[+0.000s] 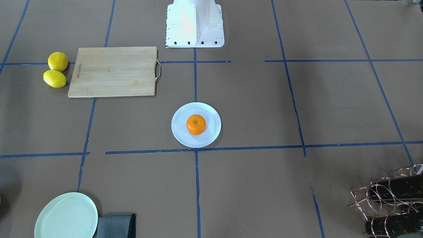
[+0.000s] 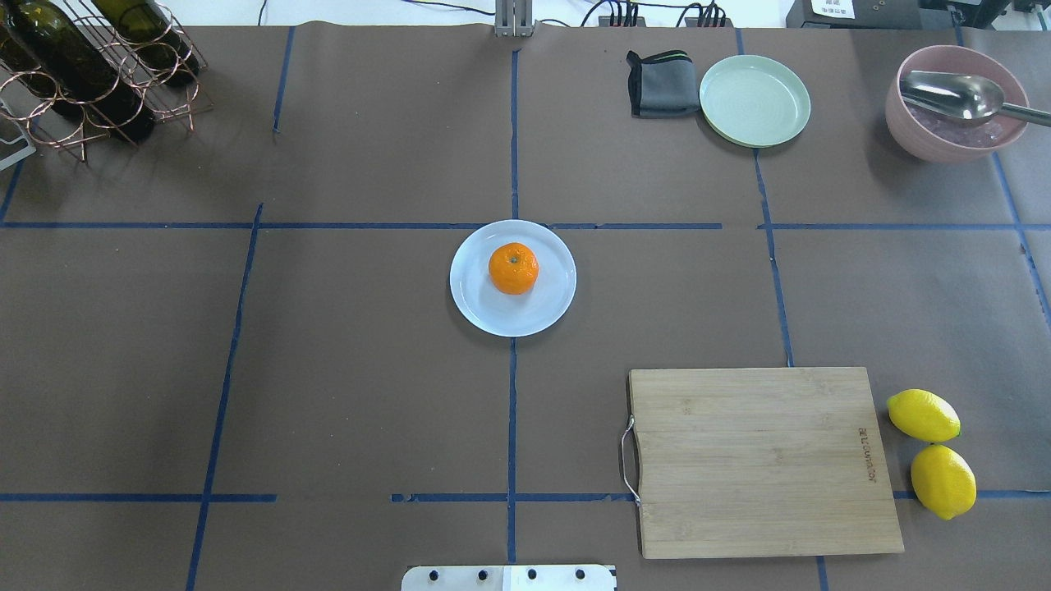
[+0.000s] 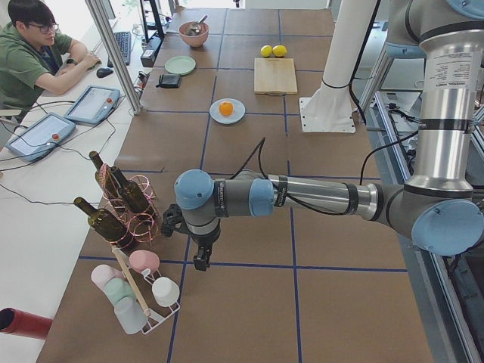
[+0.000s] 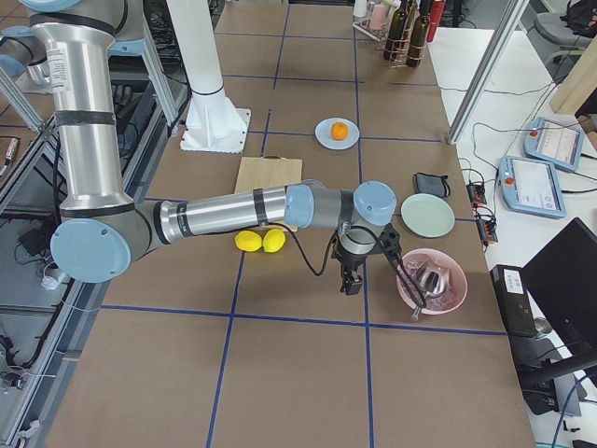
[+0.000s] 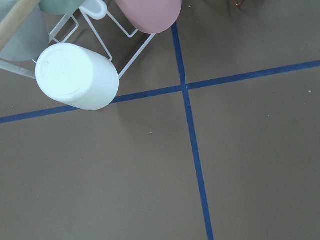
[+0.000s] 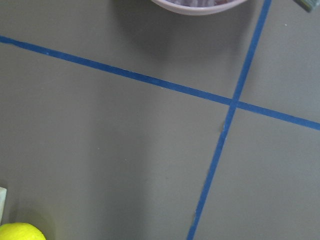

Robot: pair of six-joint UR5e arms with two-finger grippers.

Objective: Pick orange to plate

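Observation:
The orange (image 1: 196,124) (image 2: 513,268) rests on the pale bluish-white plate (image 1: 178,133) (image 2: 543,316) at the middle of the table, stem dot up. Both also show small in the side views, the orange (image 3: 225,109) (image 4: 340,130) sitting on the plate (image 3: 237,116) (image 4: 323,138). My left gripper (image 3: 198,261) hangs far off at the table's left end beside a cup rack. My right gripper (image 4: 353,283) hangs at the opposite end by a pink bowl. Whether either is open or shut I cannot tell. Neither wrist view shows fingers.
A wooden cutting board (image 2: 759,460) with two lemons (image 2: 932,447) lies on my right side. A pale green plate (image 2: 754,100), grey cloth (image 2: 661,84) and pink bowl with spoon (image 2: 956,103) sit far right. A wine rack (image 2: 78,61) stands far left, a cup rack (image 3: 140,291) beyond it.

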